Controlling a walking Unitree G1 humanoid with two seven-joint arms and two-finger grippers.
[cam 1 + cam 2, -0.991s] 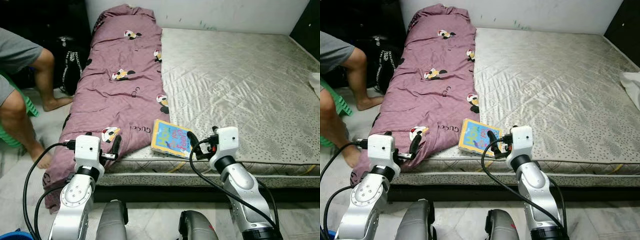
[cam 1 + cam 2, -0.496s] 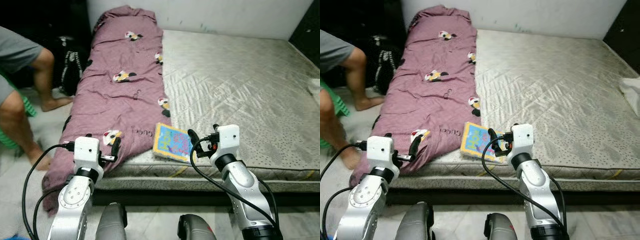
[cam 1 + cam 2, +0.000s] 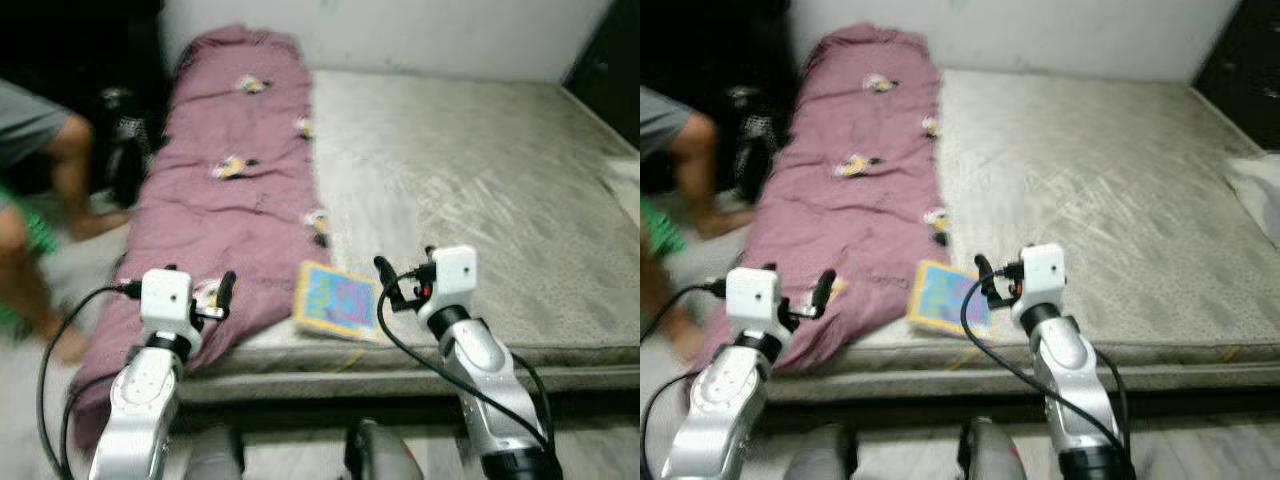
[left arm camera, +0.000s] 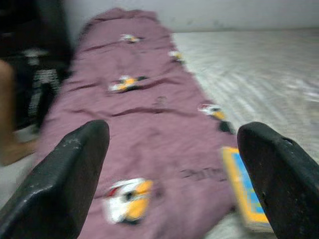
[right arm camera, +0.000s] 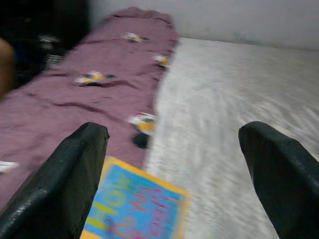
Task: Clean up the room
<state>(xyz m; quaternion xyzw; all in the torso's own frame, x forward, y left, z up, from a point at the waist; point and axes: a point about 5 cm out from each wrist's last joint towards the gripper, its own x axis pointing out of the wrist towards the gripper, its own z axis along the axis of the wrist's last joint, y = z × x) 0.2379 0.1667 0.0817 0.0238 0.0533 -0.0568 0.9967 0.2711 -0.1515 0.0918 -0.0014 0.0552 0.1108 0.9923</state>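
Robot faced bed, book within reach.
Right gripper spread, empty, just right of book at mattress near edge; left gripper spread over blanket.

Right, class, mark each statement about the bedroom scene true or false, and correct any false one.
1. The book lies near the front edge of the mattress. True.
2. The right gripper is shut on the book. False: its jaws are open and hold nothing.
3. The purple blanket covers the robot's right side of the mattress. False: it lies along the left side.
4. A person's legs show at the left, beside the bed. True.
5. The left gripper has its jaws open above the blanket. True.
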